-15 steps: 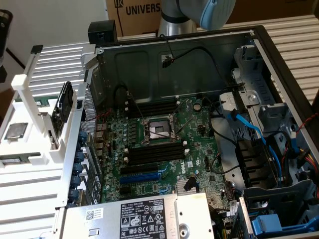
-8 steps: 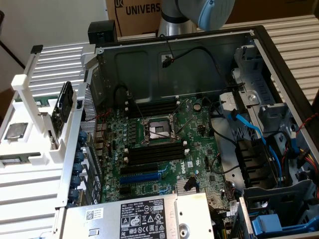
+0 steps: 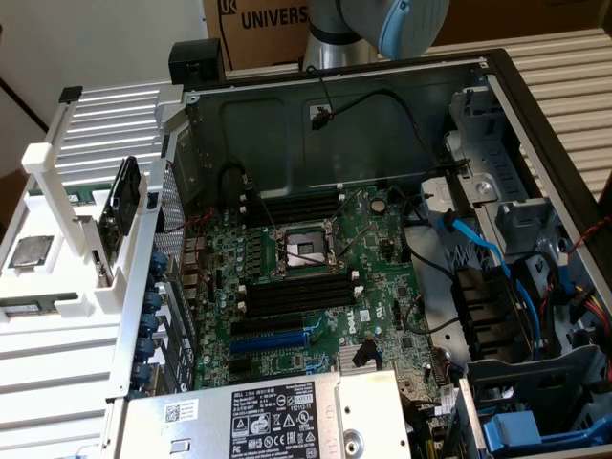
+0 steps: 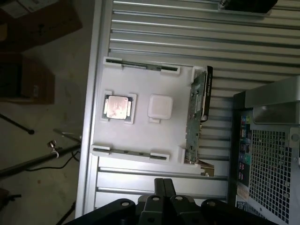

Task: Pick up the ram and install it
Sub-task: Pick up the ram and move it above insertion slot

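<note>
A ram stick [image 4: 130, 152] lies edge-up in white clips on the white tray [image 4: 140, 131], and a second like it [image 4: 140, 66] sits along the opposite side. In the exterior view these are thin green strips [image 3: 38, 306] [image 3: 72, 194] on the tray [image 3: 57, 277], at the exterior view's left of the open computer case. My gripper [image 4: 164, 186] hangs high above the tray's edge, its dark fingers [image 4: 159, 187] pressed together with nothing between them. On the motherboard [image 3: 382, 287], black memory slots [image 3: 296, 292] [image 3: 292, 206] flank the processor socket [image 3: 304, 251].
The tray also carries a processor chip [image 4: 116, 107], a white square block [image 4: 160, 106] and a green card standing on edge [image 4: 197, 117] beside the case wall [image 4: 267, 154]. A blue slot [image 3: 273, 339], cables [image 3: 478, 244] and the power supply [image 3: 277, 416] crowd the case. Part of the arm [image 3: 382, 24] stands behind it.
</note>
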